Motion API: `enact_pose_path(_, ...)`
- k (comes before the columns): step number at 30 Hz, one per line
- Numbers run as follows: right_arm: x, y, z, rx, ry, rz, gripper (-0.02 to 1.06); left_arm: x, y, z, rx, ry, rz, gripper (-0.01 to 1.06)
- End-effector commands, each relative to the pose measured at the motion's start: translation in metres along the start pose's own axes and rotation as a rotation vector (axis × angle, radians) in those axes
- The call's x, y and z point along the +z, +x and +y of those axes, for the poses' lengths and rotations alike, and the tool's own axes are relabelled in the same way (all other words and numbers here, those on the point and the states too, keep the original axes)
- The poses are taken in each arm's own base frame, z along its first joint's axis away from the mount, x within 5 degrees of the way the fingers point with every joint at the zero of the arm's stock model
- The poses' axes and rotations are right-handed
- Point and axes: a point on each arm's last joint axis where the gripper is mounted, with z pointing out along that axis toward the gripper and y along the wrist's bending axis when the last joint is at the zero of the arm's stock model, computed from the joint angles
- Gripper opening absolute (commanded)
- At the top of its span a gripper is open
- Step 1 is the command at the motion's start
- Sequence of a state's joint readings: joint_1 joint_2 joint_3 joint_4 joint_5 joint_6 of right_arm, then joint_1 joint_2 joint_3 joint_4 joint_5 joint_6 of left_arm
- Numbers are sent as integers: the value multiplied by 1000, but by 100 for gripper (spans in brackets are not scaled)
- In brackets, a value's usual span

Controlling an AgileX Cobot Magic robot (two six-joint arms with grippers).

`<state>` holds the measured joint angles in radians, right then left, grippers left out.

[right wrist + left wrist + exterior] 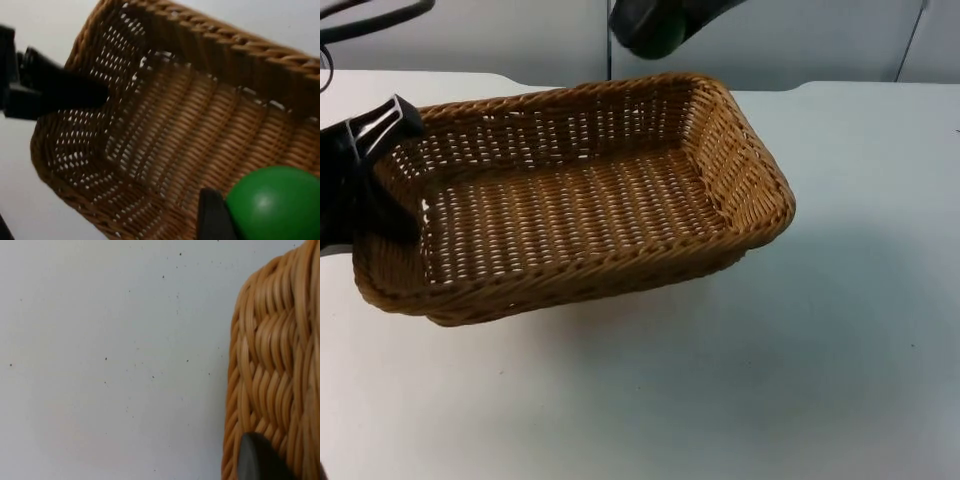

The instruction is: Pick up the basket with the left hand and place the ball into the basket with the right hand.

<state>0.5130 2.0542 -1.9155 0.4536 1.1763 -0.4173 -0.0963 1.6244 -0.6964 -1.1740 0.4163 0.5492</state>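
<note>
Above lifted basket (570,190) in left claw (390,190), right claw (655,35) with ball (275,202).

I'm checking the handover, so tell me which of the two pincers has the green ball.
The right pincer, above the basket, is shut on the green ball. The left pincer grips the basket's rim instead.

My right fingers (655,35) and the green ball (665,38) they grip are cut off by the top view's upper edge.
</note>
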Motion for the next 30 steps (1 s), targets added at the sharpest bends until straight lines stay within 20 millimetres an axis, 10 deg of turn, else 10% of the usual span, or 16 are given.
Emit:
enact_pose_path(1, 12, 0, 9, -46, 9, 36, 0, -3, -2, -5, -19, 21, -16, 0)
enact_pose_path(17, 109, 15, -1, -16, 21, 172, 0, -3, -2, -5, -21, 24, -13, 0)
enact_pose_path(30, 117, 12, -6, -4, 39, 129, 6, -3, -1, -5, -14, 25, -11, 0)
